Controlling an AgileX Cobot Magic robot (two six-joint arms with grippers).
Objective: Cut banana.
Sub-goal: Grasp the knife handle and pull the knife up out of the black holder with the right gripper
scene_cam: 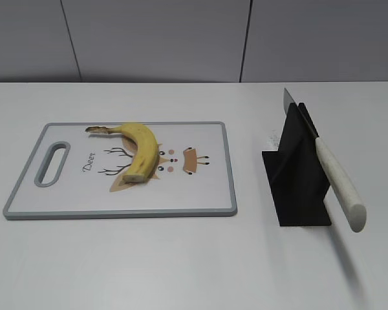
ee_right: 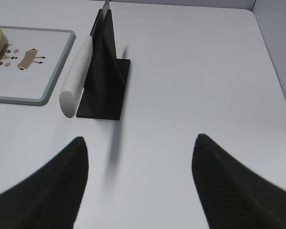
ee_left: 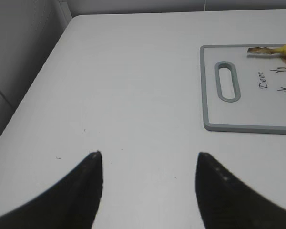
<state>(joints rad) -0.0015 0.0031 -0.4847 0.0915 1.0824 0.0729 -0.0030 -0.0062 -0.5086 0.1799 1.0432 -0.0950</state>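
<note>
Nearest, both grippers were held well above bare table with jaws spread and nothing between them: the left gripper short of the cutting board, the right gripper short of the knife. That knife was propped aslant in a black stand, its pale handle jutting free toward the front, presumably so it could be grasped. Farther left, the banana was laid whole on the board. Open table was left all round, up to the back wall
</note>
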